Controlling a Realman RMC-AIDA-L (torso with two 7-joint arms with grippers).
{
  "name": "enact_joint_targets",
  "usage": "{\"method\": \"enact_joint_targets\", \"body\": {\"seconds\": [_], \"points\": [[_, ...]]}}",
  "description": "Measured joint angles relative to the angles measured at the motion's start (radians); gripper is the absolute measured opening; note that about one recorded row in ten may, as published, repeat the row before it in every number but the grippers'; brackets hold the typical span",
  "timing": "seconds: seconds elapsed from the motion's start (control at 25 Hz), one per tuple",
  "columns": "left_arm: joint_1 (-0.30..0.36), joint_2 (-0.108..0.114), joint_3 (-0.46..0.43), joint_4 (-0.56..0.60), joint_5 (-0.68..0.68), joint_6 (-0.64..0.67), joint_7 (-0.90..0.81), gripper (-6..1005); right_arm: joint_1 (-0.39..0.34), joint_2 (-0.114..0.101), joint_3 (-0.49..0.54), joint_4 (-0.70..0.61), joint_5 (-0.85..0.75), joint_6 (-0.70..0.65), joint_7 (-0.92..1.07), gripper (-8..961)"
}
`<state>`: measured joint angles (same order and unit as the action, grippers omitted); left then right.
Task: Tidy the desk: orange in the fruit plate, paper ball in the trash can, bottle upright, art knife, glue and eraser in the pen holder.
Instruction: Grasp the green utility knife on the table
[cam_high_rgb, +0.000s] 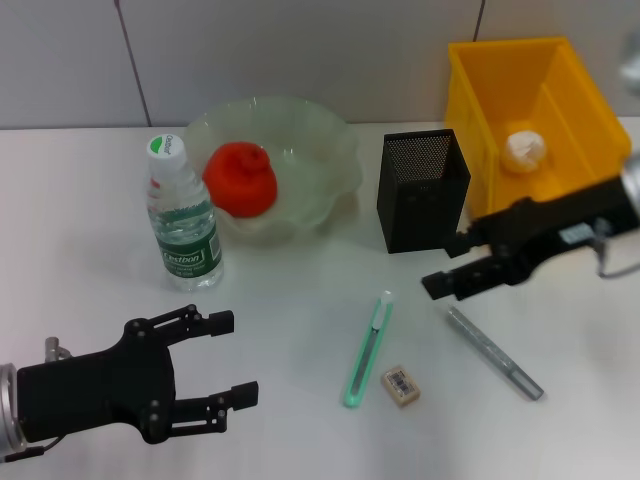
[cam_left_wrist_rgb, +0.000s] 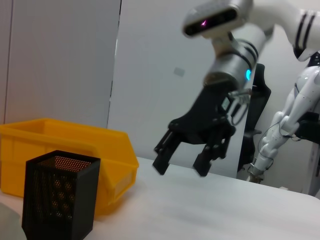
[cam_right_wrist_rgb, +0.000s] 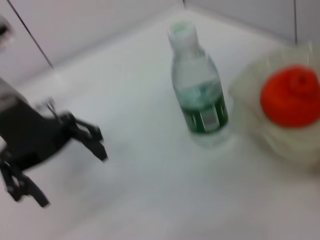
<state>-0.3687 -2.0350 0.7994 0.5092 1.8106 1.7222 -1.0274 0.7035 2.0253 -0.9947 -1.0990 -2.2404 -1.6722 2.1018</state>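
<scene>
The plain white flat desk (cam_high_rgb: 300, 440) carries everything. At its far right stands the large bright yellow plastic trash can (cam_high_rgb: 575, 95), its right side just inside the head view's edge, with a crumpled whitish paper ball (cam_high_rgb: 526, 148) lying inside. The wide translucent pale-green fruit plate with a wavy rim (cam_high_rgb: 320, 135) sits at the back centre and holds the lumpy red-orange orange (cam_high_rgb: 241, 178). Just beside the plate's left stands the small clear plastic bottle (cam_high_rgb: 183, 215), upright; its green label reads something like "Cestbon", not sharp enough to be sure. The black square metal-mesh pen holder (cam_high_rgb: 422, 190) stands between plate and can.

The left gripper (cam_high_rgb: 225, 358) hovers low at the front left, fingers spread wide, holding nothing. The right gripper (cam_high_rgb: 447, 265) hangs just right of the pen holder, above the far end of the glue, fingers parted and empty.

The slim mint-green art knife with a white tip (cam_high_rgb: 368, 347) lies at front centre. The thin silver-grey glue stick (cam_high_rgb: 493, 352) lies to its right. The tiny tan rectangular eraser (cam_high_rgb: 401, 385) lies just beside the knife's near end; its barcode label is unreadable.
</scene>
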Motion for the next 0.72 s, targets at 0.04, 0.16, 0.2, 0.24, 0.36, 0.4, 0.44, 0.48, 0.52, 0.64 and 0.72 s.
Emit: {"method": "enact_joint_targets", "body": {"seconds": [0.04, 0.16, 0.2, 0.24, 0.36, 0.4, 0.44, 0.48, 0.52, 0.64, 0.72], "points": [[0.000, 0.000, 0.000, 0.000, 0.000, -0.001, 0.000, 852, 0.032, 0.001, -0.019, -0.003, -0.039, 0.000, 0.041, 748], [-0.006, -0.002, 0.001, -0.001, 0.000, -0.007, 0.001, 852, 0.135, 0.017, -0.073, 0.021, -0.167, 0.003, 0.126, 748], [-0.008, -0.003, 0.001, -0.001, 0.000, -0.009, 0.001, 852, 0.163, 0.025, -0.088, 0.033, -0.201, 0.004, 0.135, 748], [-0.009, -0.003, 0.001, -0.001, 0.000, -0.013, 0.001, 852, 0.188, 0.036, -0.100, 0.049, -0.239, 0.013, 0.140, 748], [-0.011, -0.003, 0.001, -0.001, 0.000, -0.023, 0.001, 852, 0.247, 0.054, -0.161, 0.098, -0.312, 0.052, 0.138, 748], [-0.011, -0.004, 0.000, -0.001, 0.000, -0.025, 0.001, 852, 0.256, 0.055, -0.190, 0.109, -0.318, 0.068, 0.133, 747], [-0.012, -0.004, 0.000, -0.001, 0.000, -0.029, 0.001, 852, 0.262, 0.055, -0.225, 0.116, -0.320, 0.092, 0.130, 747], [-0.012, -0.005, 0.000, -0.002, -0.001, -0.032, 0.001, 852, 0.267, 0.055, -0.291, 0.124, -0.322, 0.132, 0.125, 747], [-0.012, -0.005, 0.000, -0.002, -0.001, -0.035, 0.001, 852, 0.267, 0.055, -0.291, 0.124, -0.322, 0.132, 0.125, 747], [-0.014, -0.007, -0.001, 0.001, -0.006, -0.039, -0.008, 852, 0.272, 0.055, -0.322, 0.125, -0.328, 0.161, 0.125, 747], [-0.018, -0.007, -0.002, 0.007, -0.011, -0.039, -0.026, 853, 0.254, 0.053, -0.291, 0.099, -0.326, 0.145, 0.128, 747]]}}
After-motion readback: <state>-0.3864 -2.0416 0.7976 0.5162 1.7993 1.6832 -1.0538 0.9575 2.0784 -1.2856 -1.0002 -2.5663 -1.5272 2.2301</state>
